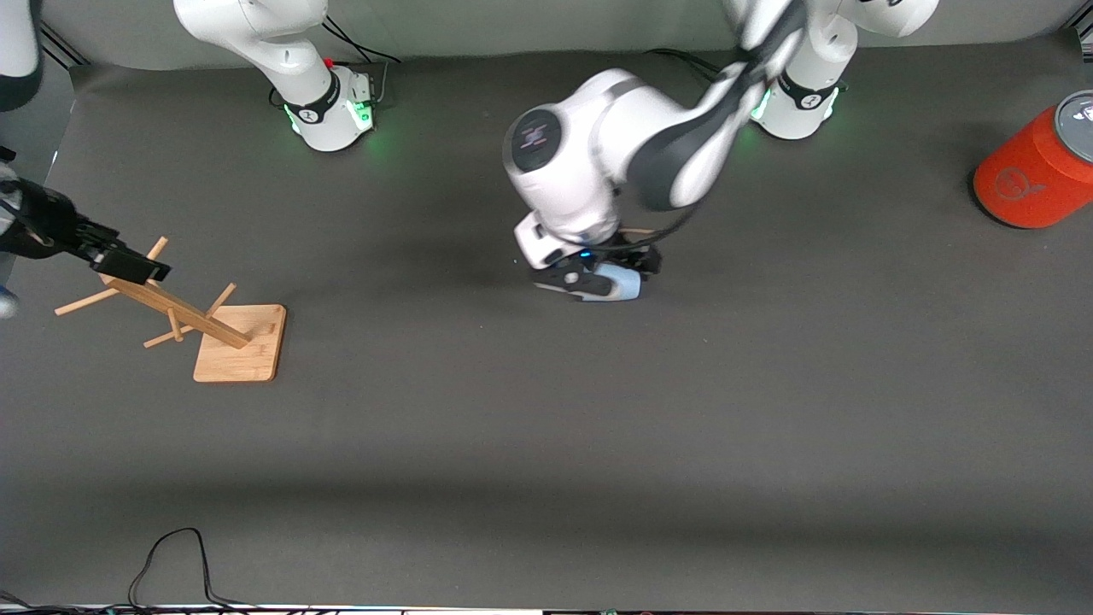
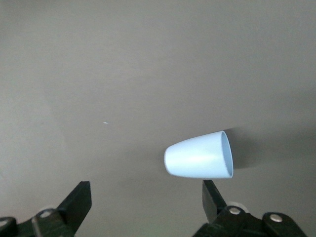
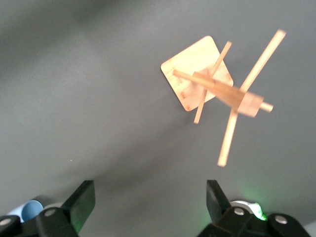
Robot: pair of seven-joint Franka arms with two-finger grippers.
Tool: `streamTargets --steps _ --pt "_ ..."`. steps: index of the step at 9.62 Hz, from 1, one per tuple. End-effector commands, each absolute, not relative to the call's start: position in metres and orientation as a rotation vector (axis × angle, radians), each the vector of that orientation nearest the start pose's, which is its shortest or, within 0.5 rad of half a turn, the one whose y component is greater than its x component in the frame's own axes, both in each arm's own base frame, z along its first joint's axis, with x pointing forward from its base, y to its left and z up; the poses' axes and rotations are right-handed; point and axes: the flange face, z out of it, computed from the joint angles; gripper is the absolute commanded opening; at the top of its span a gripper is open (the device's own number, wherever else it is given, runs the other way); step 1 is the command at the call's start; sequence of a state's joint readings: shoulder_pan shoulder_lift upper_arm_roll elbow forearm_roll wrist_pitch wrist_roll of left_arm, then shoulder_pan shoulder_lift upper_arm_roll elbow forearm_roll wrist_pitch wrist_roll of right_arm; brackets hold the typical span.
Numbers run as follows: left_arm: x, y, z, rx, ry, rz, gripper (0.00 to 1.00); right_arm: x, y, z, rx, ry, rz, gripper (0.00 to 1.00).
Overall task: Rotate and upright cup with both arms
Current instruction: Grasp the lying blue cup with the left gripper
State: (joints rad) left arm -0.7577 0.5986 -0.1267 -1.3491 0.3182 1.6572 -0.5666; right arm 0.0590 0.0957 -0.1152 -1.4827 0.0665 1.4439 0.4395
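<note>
Grey mat: cup [image 2: 200, 157] lies on its side under the spread left gripper [image 2: 148, 202], nearer one finger; right gripper [image 3: 148, 205] moves, spread, above the wooden rack [image 3: 217, 89].

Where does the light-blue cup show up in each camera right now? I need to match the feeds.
Front view: cup lying on its side mid-table, partly covered by the left gripper.
Left wrist view: cup on the mat, just ahead of the open fingers.
Right wrist view: only a light-blue sliver at the edge.
Shared landmark: the dark grey mat.
</note>
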Motion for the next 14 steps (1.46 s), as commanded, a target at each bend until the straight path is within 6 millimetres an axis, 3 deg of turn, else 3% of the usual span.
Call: streamTargets --steps 1,3,7,10,14 --pt "0.473 -0.534 0.309 -2.618 0.623 0.063 1.00 0.568 -0.039 0.601 -3.056 0.410 0.099 1.00" --pt "0.467 -0.543 0.278 -2.571 0.707 0.087 0.99 0.578 -0.042 0.600 -3.095 0.185 -0.011 1.00" --pt "0.455 -0.550 0.240 -2.461 0.773 0.051 0.98 0.584 -0.036 0.603 -3.120 0.013 -0.084 1.00" --pt "0.458 -0.550 0.218 -2.433 0.803 0.030 0.97 0.583 -0.051 0.604 -3.120 0.051 -0.087 1.00" --pt "0.457 -0.543 0.208 -2.367 0.867 0.057 0.94 0.582 -0.050 0.610 -3.153 -0.034 -0.100 1.00"
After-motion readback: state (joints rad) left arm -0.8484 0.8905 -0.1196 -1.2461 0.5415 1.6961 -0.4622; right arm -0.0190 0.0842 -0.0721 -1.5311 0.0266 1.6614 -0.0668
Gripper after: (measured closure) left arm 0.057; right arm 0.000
